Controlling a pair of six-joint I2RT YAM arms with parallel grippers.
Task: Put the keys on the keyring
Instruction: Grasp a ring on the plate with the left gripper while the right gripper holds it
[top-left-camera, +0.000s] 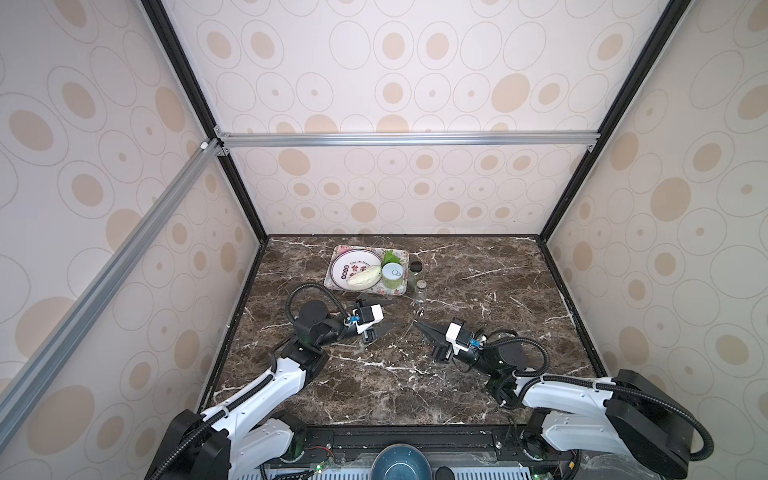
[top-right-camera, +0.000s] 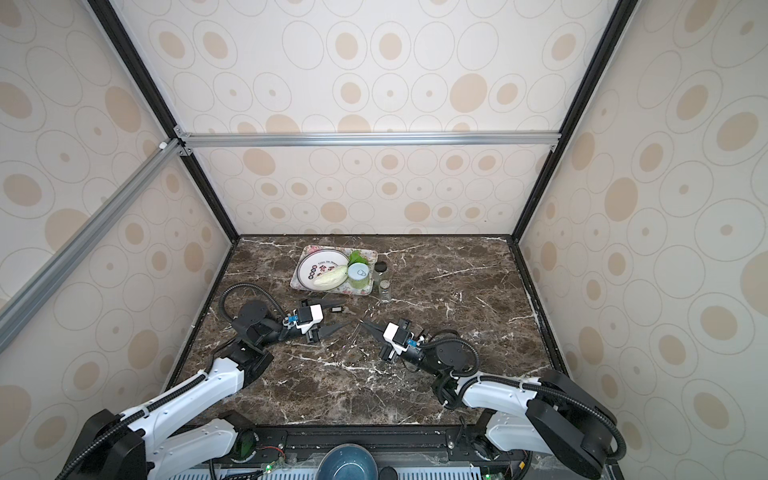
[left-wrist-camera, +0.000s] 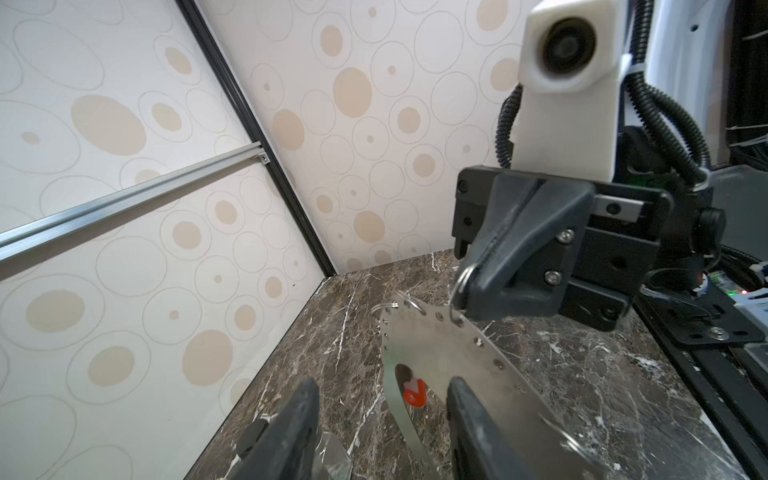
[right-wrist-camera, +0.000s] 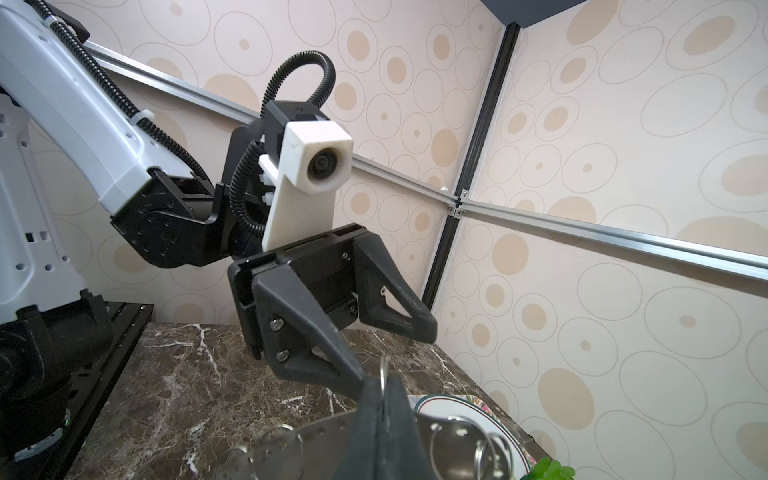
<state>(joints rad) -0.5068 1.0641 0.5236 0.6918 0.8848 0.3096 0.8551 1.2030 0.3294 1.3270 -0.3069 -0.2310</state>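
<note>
Mia: What is the left gripper (top-left-camera: 397, 314) doing?

Ben: Its two black pointed fingers are spread apart. Nothing is squeezed in them.

Mia: What is that little thing between them?

Ben: That is the tiny black rectangular key (top-right-camera: 337, 309) with a white middle. In a top view it sits between the two fingers, over the dark brown marble table (top-left-camera: 374, 386). I cannot tell if a finger touches it.

Mia: Where is the keyring?

Ben: The big flat thin grey metal keyring (left-wrist-camera: 436, 345), with small holes along its edge, is in the middle, between the two grippers.

Mia: I see something red!

Ben: That is the small red-orange key (left-wrist-camera: 414, 392). In the left wrist view it shows through the keyring's open middle.

Mia: And the right gripper (top-left-camera: 417, 323)?

Ben: Its fingers are pressed together. They pinch a little wire loop (left-wrist-camera: 459, 291) that goes through a hole in the keyring's edge.
</note>
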